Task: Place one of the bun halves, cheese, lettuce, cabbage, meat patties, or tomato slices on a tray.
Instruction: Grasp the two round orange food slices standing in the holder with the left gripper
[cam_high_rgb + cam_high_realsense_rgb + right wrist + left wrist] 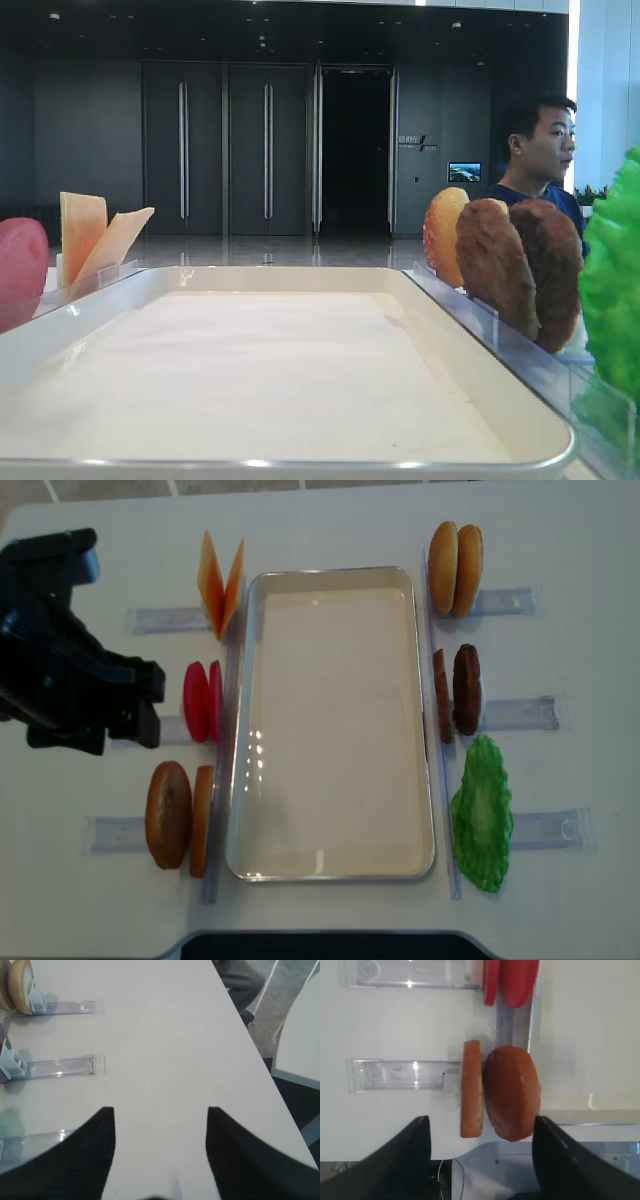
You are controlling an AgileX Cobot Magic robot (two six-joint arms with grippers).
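In the low front view, the tray (300, 275) lay bare, with cheese (95, 235) and a tomato slice (20, 270) standing along its left rim, and a bun half (443, 235), meat patties (520, 270) and lettuce (612, 290) crowding its right rim. A man (540, 150) sat behind them.

From the right wrist, the right gripper (160, 1152) hung with jaws spread wide and empty over bare table (165, 1035); clear holders (62, 1066) and another bun (19, 985) sat off to its left, the table edge close on the right.

From the left wrist, the left gripper (479, 1157) stood wide apart, holding nothing, with two brown bun halves (510, 1092) just ahead beside the tray's rim.

From overhead, the left arm (65, 665) stood left of the tomato slices; the food flanked the tray on both long sides
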